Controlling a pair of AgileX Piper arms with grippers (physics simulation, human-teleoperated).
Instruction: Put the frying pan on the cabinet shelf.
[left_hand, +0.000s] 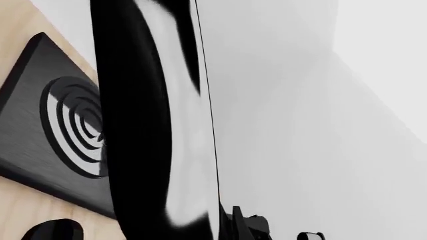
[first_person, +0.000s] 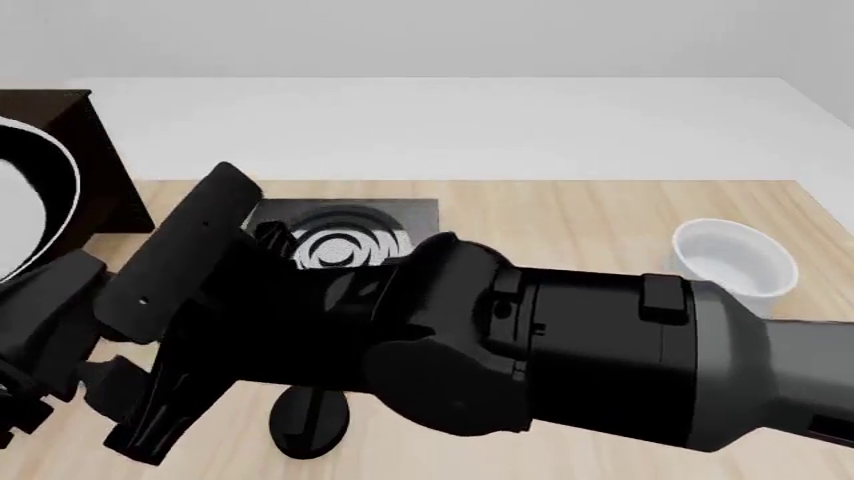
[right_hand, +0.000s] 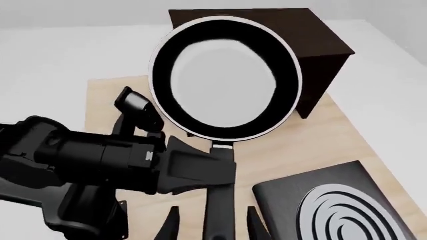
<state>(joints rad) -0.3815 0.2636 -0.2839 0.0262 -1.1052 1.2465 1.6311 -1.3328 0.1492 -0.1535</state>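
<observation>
The frying pan (right_hand: 225, 80) is lifted off the table, its glossy inside facing the right wrist camera, held in front of the dark cabinet (right_hand: 313, 37) and not yet on the cabinet shelf. Its long handle (right_hand: 219, 200) runs back between the fingers of the right gripper (right_hand: 213, 225), which appear to clamp it. The left gripper (right_hand: 200, 170) sits just beside the handle's root, near the pan; whether its jaws are closed cannot be told. Beside the right gripper lies the stove plate (right_hand: 333, 210); well away, a white bowl (first_person: 731, 258).
</observation>
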